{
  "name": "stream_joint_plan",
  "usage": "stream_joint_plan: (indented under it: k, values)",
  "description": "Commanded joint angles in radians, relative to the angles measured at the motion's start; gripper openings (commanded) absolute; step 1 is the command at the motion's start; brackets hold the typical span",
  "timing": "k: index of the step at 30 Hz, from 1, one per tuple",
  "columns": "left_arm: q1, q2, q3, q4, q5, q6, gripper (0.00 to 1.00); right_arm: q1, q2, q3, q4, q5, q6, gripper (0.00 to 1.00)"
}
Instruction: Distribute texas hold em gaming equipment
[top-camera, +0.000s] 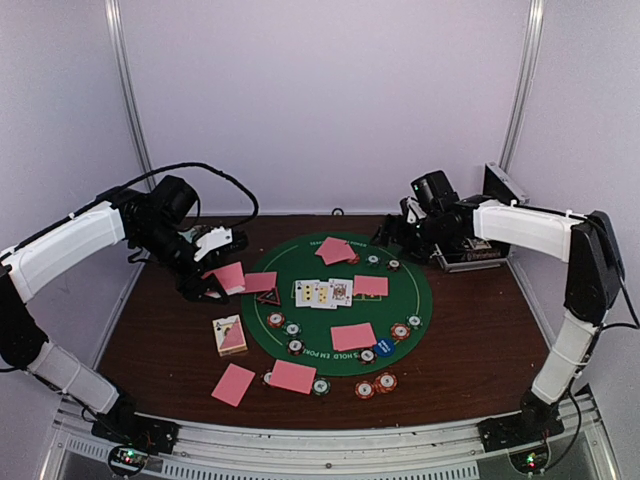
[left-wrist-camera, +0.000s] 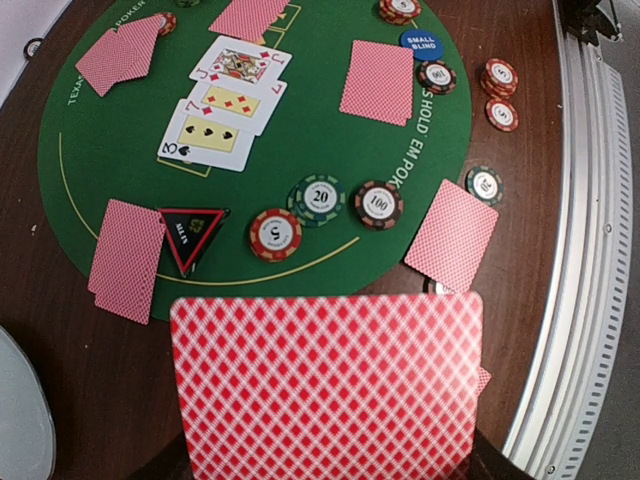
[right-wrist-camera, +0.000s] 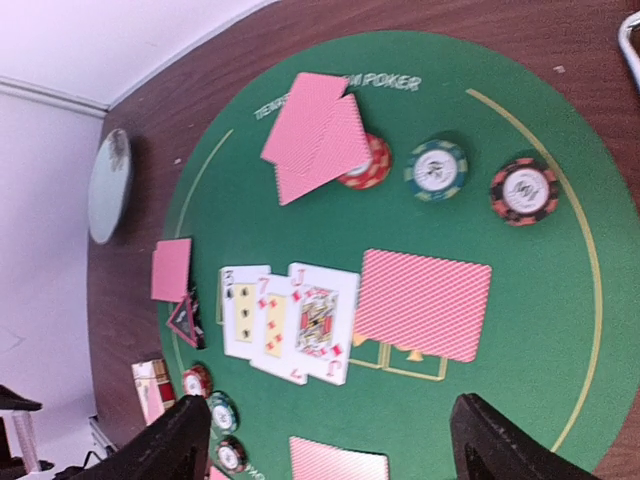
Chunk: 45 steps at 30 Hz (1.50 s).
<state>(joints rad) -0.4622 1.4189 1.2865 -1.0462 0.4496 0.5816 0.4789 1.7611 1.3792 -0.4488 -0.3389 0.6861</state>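
- Just outside the left rim of the round green felt poker mat (left-wrist-camera: 320, 140): left gripper (top-camera: 208, 282), jaws well apart across one pink-backed playing card (left-wrist-camera: 325, 385). It is taken by its two side edges and held steeply tilted over the brown table (left-wrist-camera: 60, 340). The pads are hidden by the card.
- Card handling (judgement): very light, thin, springy, slick-faced. A corner grip lets it sag or swivel, so a mid-edge pinch is better. A card lying flat offers no lip, so an edge overhanging another card is the place to get under.
- Left part of the mat: face-down pair of cards (left-wrist-camera: 125, 258) at the rim, touching the black-red triangle marker (left-wrist-camera: 193, 235).
- Next right, toward the mat's near rim: striped poker chips (left-wrist-camera: 318, 198), red, green and dark, in a close row.
- Chip handling (judgement): small, rigid, denser than cards. Grip across the diameter. One may roll if it lands on edge.
- Mat centre: three overlapping face-up cards (top-camera: 323, 292), with a face-down card (top-camera: 370, 286) just beside them on the right.
- Near-right part of the mat: blue disc (left-wrist-camera: 420, 44) lettered small blind.
- Over the far-right part of the mat: right gripper (right-wrist-camera: 330, 425), fingers wide apart with nothing between them.
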Motion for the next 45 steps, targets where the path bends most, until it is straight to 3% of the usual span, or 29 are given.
stream_joint_plan:
  k: [1,5,14,30,45]
  values:
    - [-0.003,-0.004,0.028,0.018,0.026,-0.001,0.0,0.121,0.004,0.008,0.079,-0.091,0.088,0.91]
    - [-0.003,0.001,0.031,0.02,0.03,-0.003,0.0,0.242,0.06,0.035,0.236,-0.199,0.197,0.99]
    - [-0.003,0.0,0.03,0.019,0.031,-0.008,0.0,0.4,0.203,0.137,0.531,-0.326,0.403,1.0]
    - [-0.003,0.005,0.027,0.02,0.034,-0.007,0.0,0.487,0.337,0.244,0.66,-0.359,0.496,0.99]
    - [-0.005,0.0,0.025,0.02,0.034,-0.006,0.0,0.519,0.456,0.389,0.614,-0.399,0.513,0.98]
